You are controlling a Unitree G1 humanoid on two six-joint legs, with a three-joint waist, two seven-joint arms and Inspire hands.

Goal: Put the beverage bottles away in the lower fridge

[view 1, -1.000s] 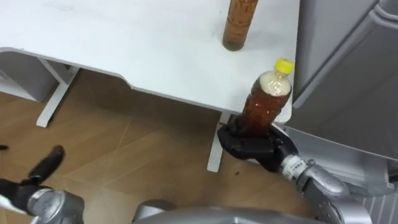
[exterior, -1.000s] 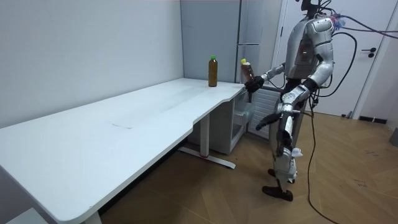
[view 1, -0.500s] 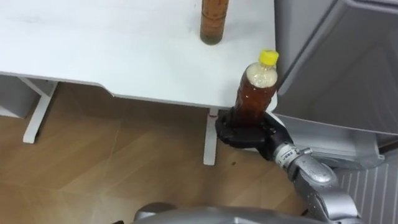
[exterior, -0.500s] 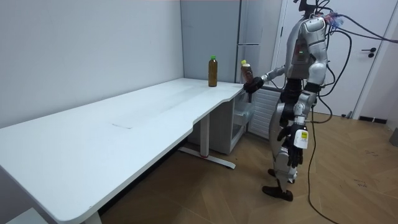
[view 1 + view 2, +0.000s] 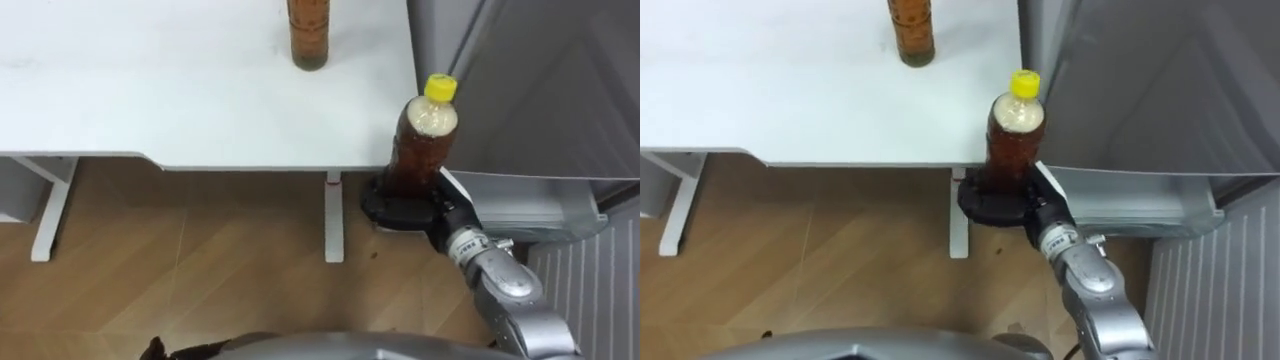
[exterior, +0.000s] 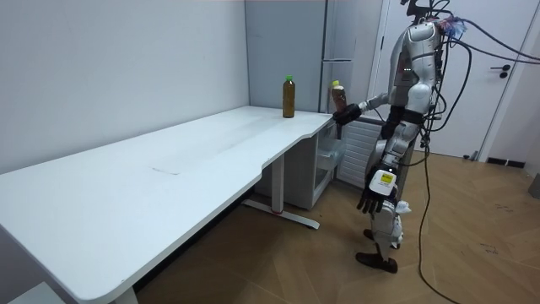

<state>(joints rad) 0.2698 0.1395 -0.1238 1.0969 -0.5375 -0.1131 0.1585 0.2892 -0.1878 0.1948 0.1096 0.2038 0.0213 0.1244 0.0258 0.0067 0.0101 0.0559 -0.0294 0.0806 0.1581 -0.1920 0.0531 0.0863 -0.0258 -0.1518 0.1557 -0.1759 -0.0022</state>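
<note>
Black right hand (image 5: 400, 208), ribbed silver cuff with a tiny printed label right behind it, smooth grey forearm after that. Black left hand (image 6: 368, 203) too, white tag above.

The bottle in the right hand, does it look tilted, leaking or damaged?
Nothing stands out. The yellow-capped bottle sits roughly upright in the right hand, cap on, with no spill visible.
</note>
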